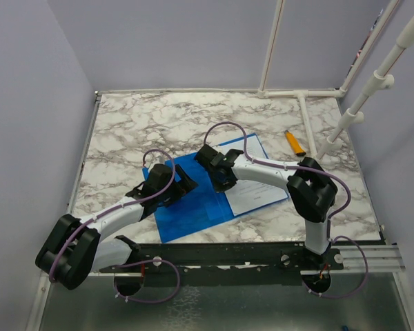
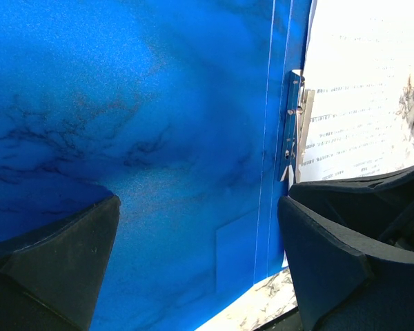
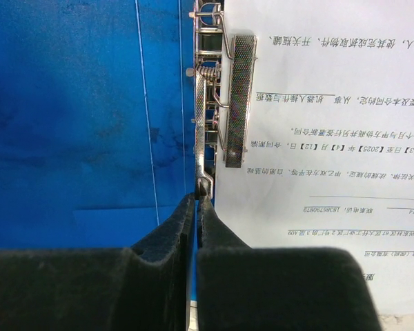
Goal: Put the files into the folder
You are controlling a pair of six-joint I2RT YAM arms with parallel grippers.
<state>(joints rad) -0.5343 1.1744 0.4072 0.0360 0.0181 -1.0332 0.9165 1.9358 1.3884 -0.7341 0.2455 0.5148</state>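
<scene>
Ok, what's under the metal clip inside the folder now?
The spine-side edge of the files sits under the clip bar, inside the open folder. The sheet count and the folder face beneath them are covered.

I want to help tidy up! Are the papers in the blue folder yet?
Nearly. Done: the blue folder lies open, and the printed paper sheets rest on its right half under the metal clip. In hand: the right gripper looks pinched on the clip's lever tip, while the left gripper hovers open above the left cover. Left: let go and shut the cover.
</scene>
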